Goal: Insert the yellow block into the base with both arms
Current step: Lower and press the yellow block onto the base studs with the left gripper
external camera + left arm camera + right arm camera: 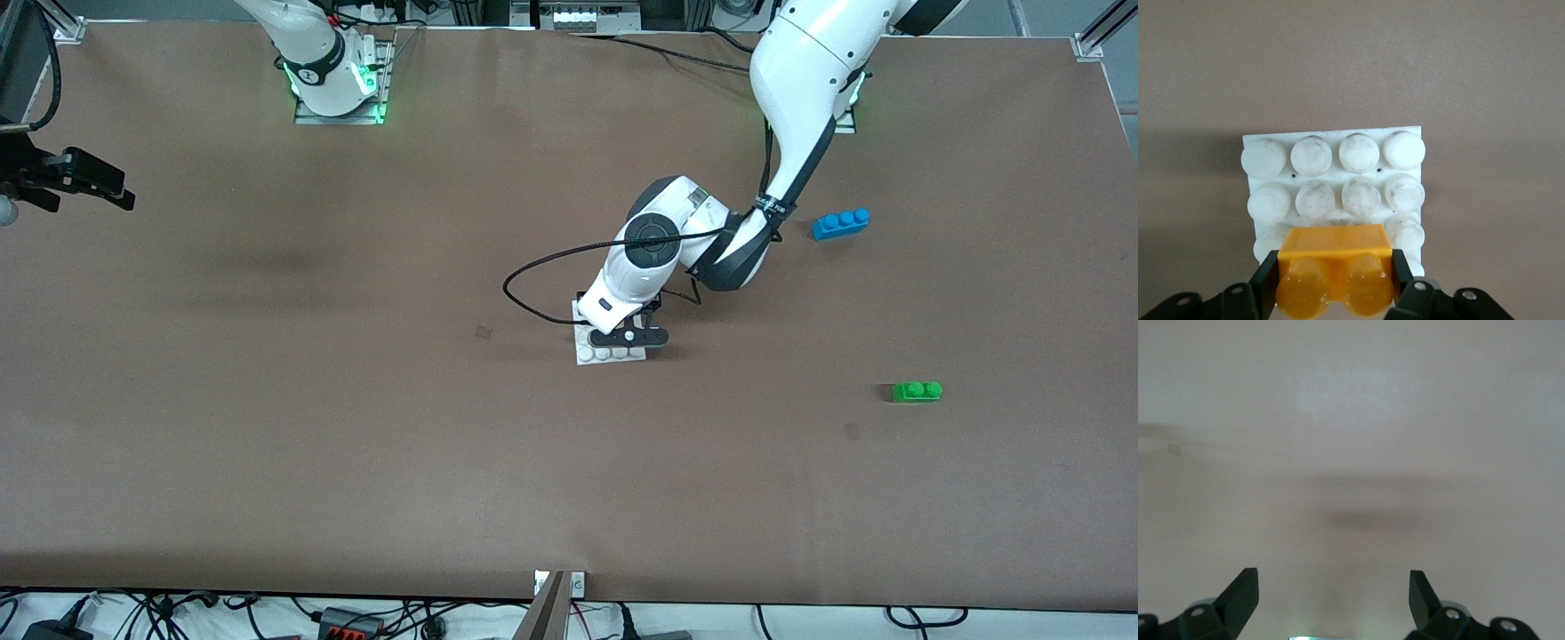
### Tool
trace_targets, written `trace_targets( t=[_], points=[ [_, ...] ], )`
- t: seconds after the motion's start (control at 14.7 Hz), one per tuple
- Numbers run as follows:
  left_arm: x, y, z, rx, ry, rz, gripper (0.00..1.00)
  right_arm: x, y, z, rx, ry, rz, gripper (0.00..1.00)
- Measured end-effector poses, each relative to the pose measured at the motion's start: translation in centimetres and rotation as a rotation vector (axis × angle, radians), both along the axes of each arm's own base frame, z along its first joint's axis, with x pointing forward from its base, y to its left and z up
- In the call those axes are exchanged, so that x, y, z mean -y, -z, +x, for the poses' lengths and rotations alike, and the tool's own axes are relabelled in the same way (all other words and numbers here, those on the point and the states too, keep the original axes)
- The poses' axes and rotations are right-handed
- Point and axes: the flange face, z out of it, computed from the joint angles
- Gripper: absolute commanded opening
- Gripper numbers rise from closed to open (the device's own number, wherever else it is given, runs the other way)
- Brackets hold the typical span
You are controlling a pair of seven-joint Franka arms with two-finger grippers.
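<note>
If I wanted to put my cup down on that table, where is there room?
The wide brown stretch nearer the front camera than the white base is bare, as is the right arm's end. It is crowded mid-table, where the left end effector holds the yellow block over the base. The blue brick and green brick dot the left arm's end.

Brown table (356, 427), matte, faint marks. On it: white studded base (605, 354) near the middle; blue three-stud brick (840, 223) toward the left arm's end; green two-stud brick (917, 391) nearer the front camera, well apart from the blue one
</note>
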Motion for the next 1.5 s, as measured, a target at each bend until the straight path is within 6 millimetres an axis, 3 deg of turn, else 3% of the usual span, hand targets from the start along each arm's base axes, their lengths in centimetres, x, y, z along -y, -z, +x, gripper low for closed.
trace_targets(
  t=[0.2, 0.27, 1.09, 1.16, 1.23, 1.5],
  points=[
    [0.05, -0.07, 0.09, 0.009, -0.002, -0.007, 0.66, 0.00, 0.00, 0.00, 0.000, 0.000, 0.000, 1.00],
    [0.06, -0.08, 0.10, 0.010, -0.002, -0.008, 0.69, 0.00, 0.00, 0.00, 0.000, 0.000, 0.000, 1.00],
    [-0.12, 0.12, 0.09, 0.009, -0.004, -0.006, 0.69, 0.01, 0.00, -0.01, 0.000, 0.000, 0.000, 1.00],
    [-0.14, 0.15, 0.08, 0.009, -0.004, -0.005, 0.80, 0.01, 0.00, -0.01, 0.000, 0.000, 0.000, 1.00],
    [-0.16, 0.17, 0.08, 0.008, -0.004, -0.005, 1.00, 0.01, 0.00, -0.01, 0.000, 0.000, 0.000, 1.00],
    [-0.29, 0.20, 0.13, 0.008, -0.006, -0.004, 1.00, 0.01, 0.00, -0.01, 0.000, 0.000, 0.000, 1.00]
  ],
)
